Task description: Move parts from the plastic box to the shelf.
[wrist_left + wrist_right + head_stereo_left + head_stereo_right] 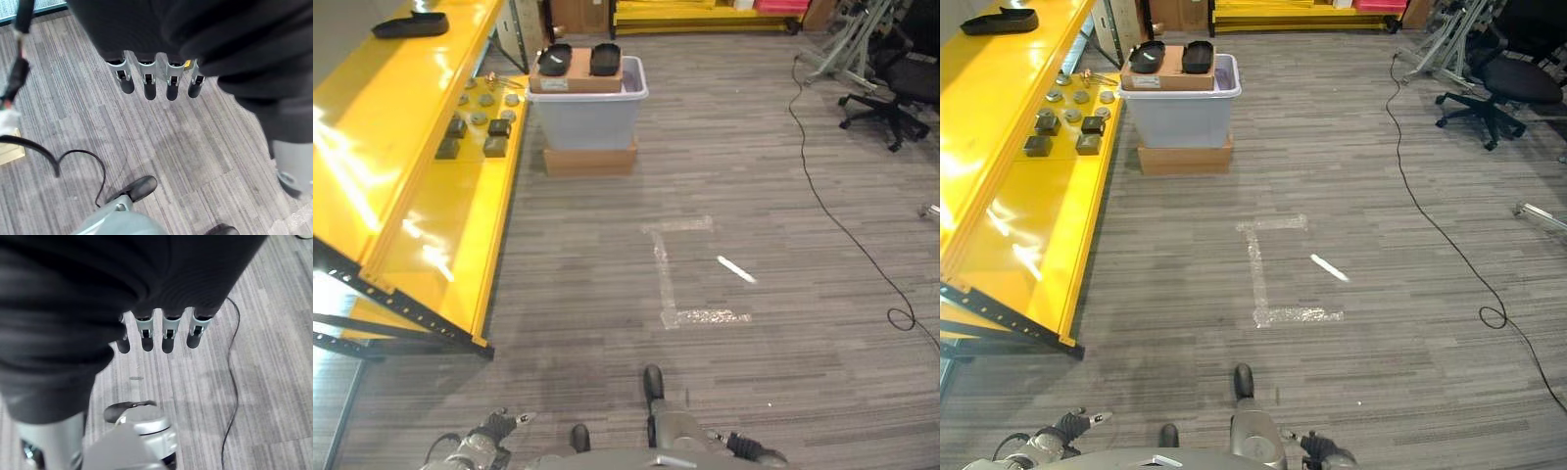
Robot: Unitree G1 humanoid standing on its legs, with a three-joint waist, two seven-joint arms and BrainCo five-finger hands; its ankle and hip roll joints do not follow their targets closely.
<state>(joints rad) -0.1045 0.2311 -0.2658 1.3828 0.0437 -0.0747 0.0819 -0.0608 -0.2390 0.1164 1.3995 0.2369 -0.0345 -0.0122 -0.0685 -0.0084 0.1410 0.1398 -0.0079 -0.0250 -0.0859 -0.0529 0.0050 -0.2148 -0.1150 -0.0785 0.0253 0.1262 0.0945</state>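
Note:
Far ahead on the floor, a pale plastic box (588,121) stands on a flat cardboard base (590,160). A cardboard box (576,80) rests across its top with two black oval parts (555,58) on it. The yellow shelf (423,230) runs along the left; several small round and dark square parts (476,125) lie on its lower level, beside the box. A black tray-like part (411,23) sits on the upper level. My left hand (148,82) and right hand (168,334) hang low over the carpet, far from the box, fingers straight and holding nothing.
Silver tape marks (672,277) lie on the grey carpet between me and the box. A black cable (837,223) snakes across the floor on the right. A black office chair (891,96) and a grey metal stand (847,44) are at the far right.

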